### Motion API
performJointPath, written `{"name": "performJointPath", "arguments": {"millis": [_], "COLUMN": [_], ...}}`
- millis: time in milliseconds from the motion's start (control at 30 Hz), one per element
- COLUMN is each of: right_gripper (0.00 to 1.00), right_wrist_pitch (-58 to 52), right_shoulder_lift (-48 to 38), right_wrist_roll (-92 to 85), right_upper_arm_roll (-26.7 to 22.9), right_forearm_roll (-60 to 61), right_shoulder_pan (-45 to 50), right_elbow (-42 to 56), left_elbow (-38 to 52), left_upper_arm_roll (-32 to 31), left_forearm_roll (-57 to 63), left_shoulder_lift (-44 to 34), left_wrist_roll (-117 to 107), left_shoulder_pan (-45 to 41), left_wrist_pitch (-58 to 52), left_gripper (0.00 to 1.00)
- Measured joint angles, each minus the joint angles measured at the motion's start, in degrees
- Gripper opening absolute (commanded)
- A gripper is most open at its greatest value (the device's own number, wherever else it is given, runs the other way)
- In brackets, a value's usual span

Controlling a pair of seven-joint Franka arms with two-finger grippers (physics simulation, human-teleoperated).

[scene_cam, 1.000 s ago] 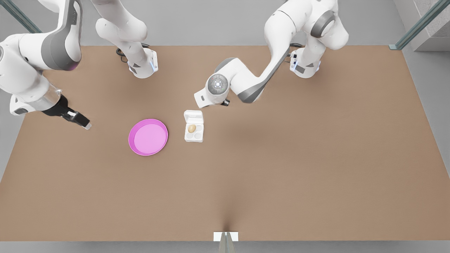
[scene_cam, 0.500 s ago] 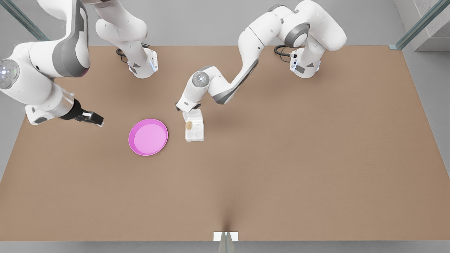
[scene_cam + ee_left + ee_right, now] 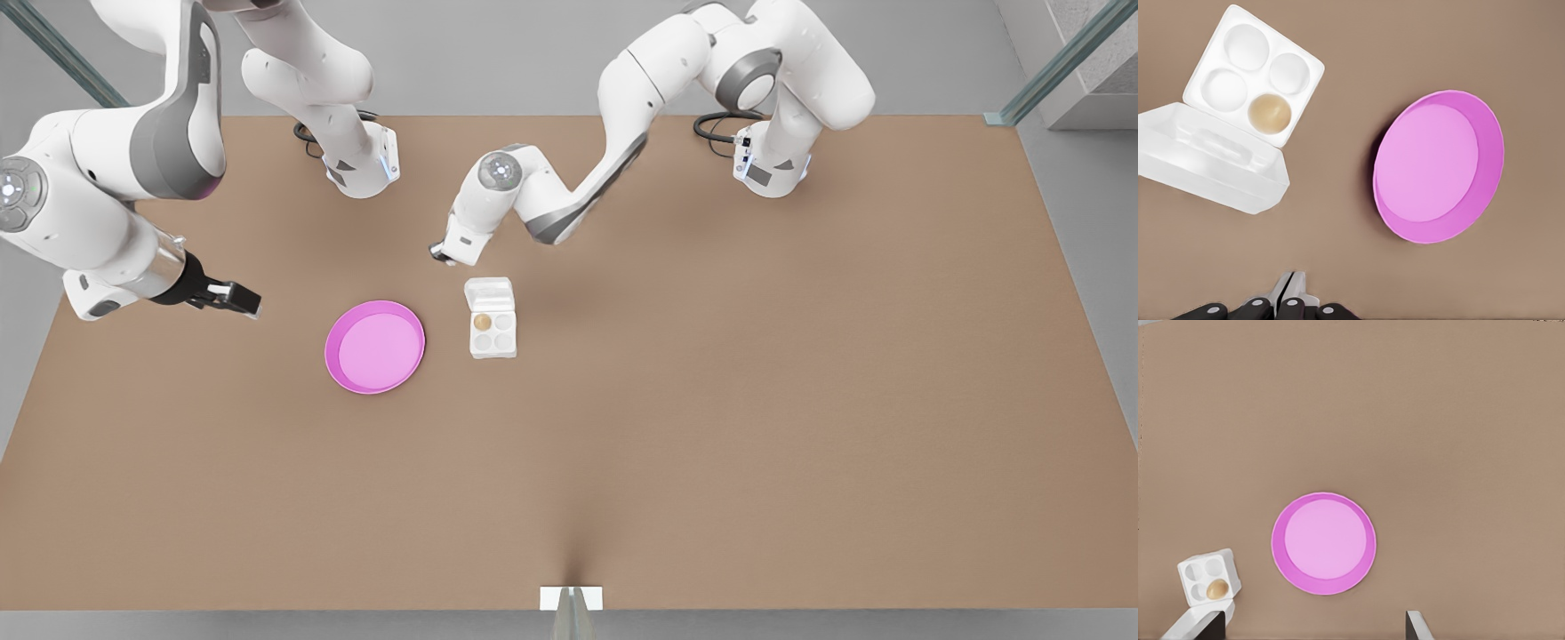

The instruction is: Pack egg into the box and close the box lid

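overhead front view, wrist views downward

A wide brown table top [image 3: 800,400] with a plain matte surface takes up most of the front view. Its far edge runs straight across the upper part of the picture, and its side edges slant outward toward the near side. Around it lies a smooth grey floor [image 3: 533,53], seen beyond the far edge and along both sides. Slim greenish glass-like bars cross the upper corners at an angle, one at the front view's left [image 3: 53,44] and one at the front view's right [image 3: 1058,62]. A small white bracket [image 3: 571,598] sits at the middle of the near edge. The light is soft and even, with faint shadows.
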Motion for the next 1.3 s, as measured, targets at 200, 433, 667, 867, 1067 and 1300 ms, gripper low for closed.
{"name": "performJointPath", "arguments": {"millis": [200, 433, 667, 867, 1067, 1300], "right_gripper": [1.0, 1.0, 1.0, 1.0, 1.0, 1.0], "right_wrist_pitch": [-0.1, -0.1, -0.1, -0.2, -0.2, -0.2], "right_shoulder_lift": [0.0, 0.0, 0.0, 0.0, 0.1, 0.3], "right_wrist_roll": [-0.6, -1.1, -1.5, -1.7, -1.8, -2.0], "right_upper_arm_roll": [0.0, 0.1, 0.1, 0.1, 0.1, 0.5], "right_forearm_roll": [-0.2, -0.4, -0.4, -0.4, -0.4, -0.2], "right_shoulder_pan": [0.4, -0.8, 0.1, -0.1, -0.2, 2.5], "right_elbow": [0.1, 0.1, 0.1, 0.0, 0.1, 0.2], "left_elbow": [-1.9, -2.9, -2.7, -2.5, 0.6, 12.7], "left_upper_arm_roll": [0.1, 1.6, 3.3, 6.0, 8.4, 12.8], "left_forearm_roll": [0.1, 0.3, 1.0, 1.6, 1.7, 6.5], "left_shoulder_lift": [3.1, 3.5, 3.2, 2.8, 1.6, -20.2], "left_wrist_roll": [-3.6, -6.6, -8.5, -9.4, -9.3, 12.5], "left_shoulder_pan": [-1.2, 0.2, 0.5, 0.6, 3.9, 47.9], "left_wrist_pitch": [0.1, -0.2, -1.6, -2.9, -5.7, -47.7], "left_gripper": [0.21, 0.21, 0.21, 0.21, 0.21, 1.0]}}
